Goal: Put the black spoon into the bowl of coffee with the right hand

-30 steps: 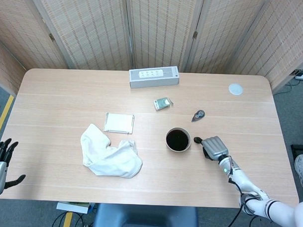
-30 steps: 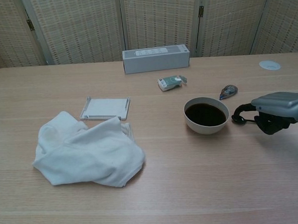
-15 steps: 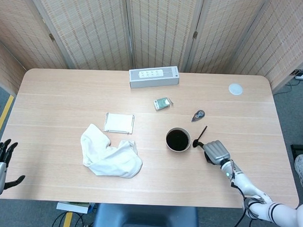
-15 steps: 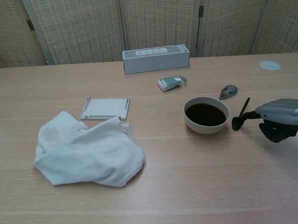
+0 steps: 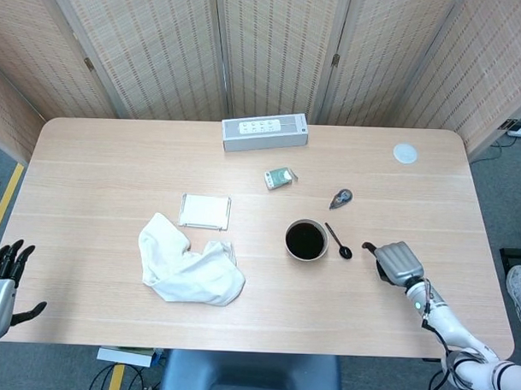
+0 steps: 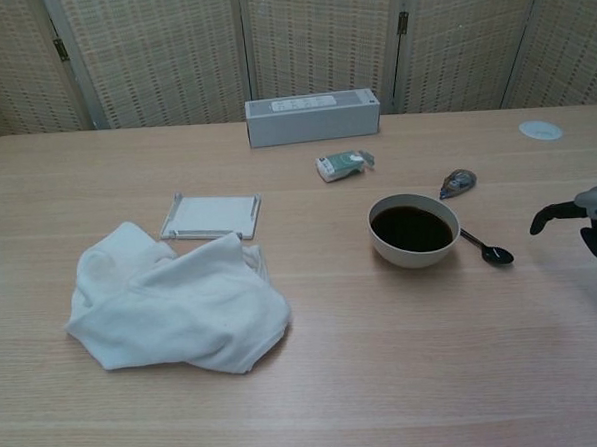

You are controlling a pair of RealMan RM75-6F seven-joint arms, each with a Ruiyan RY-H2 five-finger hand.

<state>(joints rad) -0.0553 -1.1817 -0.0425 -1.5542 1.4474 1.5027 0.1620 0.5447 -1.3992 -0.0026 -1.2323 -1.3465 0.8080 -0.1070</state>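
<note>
Head view: the bowl (image 5: 306, 240) of dark coffee sits right of the table's (image 5: 91, 155) centre. The black spoon (image 5: 338, 240) lies flat on the wood just beside the bowl at its 3 o'clock, scoop end toward 5 o'clock, handle toward 11; it is outside the bowl and no hand touches it. The right hand (image 5: 397, 261) is near the spoon at its 4 o'clock, apart from it, holding nothing; only its grey back and one dark finger pointing toward the spoon show, so how far the fingers are spread I cannot tell here. The left hand (image 5: 0, 284) hangs off the table's left front corner, fingers apart and empty. A white cloth (image 5: 189, 267) lies crumpled at the bowl's 8 o'clock, a flat white pad (image 5: 205, 211) at its 10. A small green packet (image 5: 280, 178) is at the bowl's 11 o'clock, a small grey item (image 5: 341, 198) at its 1, a long white box (image 5: 265, 133) at the far edge, a white disc (image 5: 405, 153) toward the far right corner.

Chest view: the spoon (image 6: 486, 248) rests on the table with its handle tip against the bowl (image 6: 414, 230) at the bowl's 4 o'clock, scoop away from it. The right hand (image 6: 591, 223) shows at the right edge, partly cropped, one dark finger extended toward the spoon, clear of it, nothing in its grasp.
</note>
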